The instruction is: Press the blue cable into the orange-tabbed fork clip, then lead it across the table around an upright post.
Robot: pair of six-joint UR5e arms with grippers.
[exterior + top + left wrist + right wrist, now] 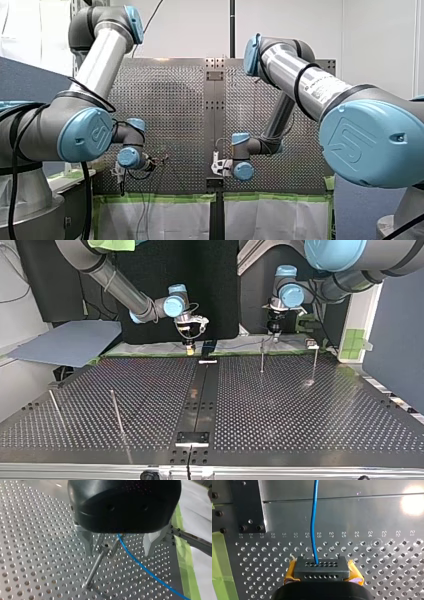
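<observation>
In the right wrist view the blue cable (313, 530) is cut off by the picture's edge far ahead, and a dark body (322, 592) hides part of the fork clip (322, 568). In the left wrist view one cable end hides under the black body of the left gripper (118, 554); the other is cut off.

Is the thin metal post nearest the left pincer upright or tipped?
Upright: the top view shows the thin metal post standing straight on the perforated metal table.

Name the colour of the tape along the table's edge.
Green tape, best in the left wrist view.
</observation>
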